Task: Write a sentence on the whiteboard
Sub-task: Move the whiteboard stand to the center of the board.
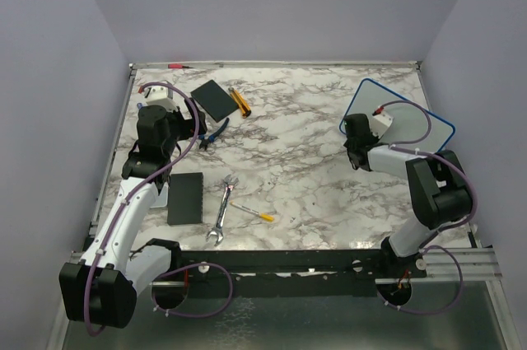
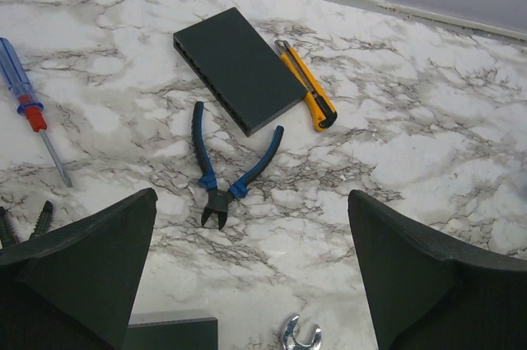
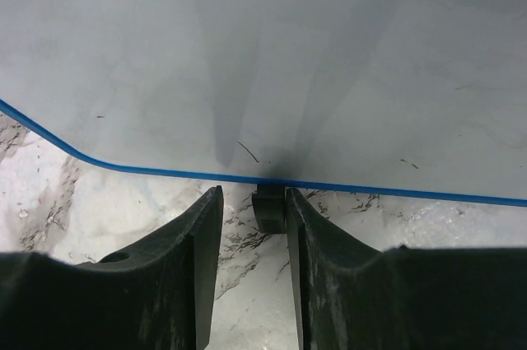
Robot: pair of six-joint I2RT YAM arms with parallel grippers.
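The whiteboard (image 1: 401, 117), white with a thin blue frame, lies at the far right of the table. In the right wrist view its face (image 3: 272, 53) fills the top, with only a few small dark marks on it; I can make out no sentence. My right gripper (image 1: 354, 132) (image 3: 253, 193) is at the board's near-left edge, narrowly open. A small black foot (image 3: 269, 206) of the board sits between the jaws, against the right finger and clear of the left one. My left gripper (image 1: 196, 126) (image 2: 251, 202) is wide open and empty above the table on the left.
Below the left gripper lie blue-handled pliers (image 2: 222, 173), a black pad (image 2: 239, 66), a yellow utility knife (image 2: 306, 86) and a blue-red screwdriver (image 2: 29, 103). A second black pad (image 1: 185, 198), a wrench (image 1: 222, 210) and a small yellow-handled screwdriver (image 1: 254, 212) lie nearer. A red pen-like item (image 1: 177, 64) lies at the far edge.
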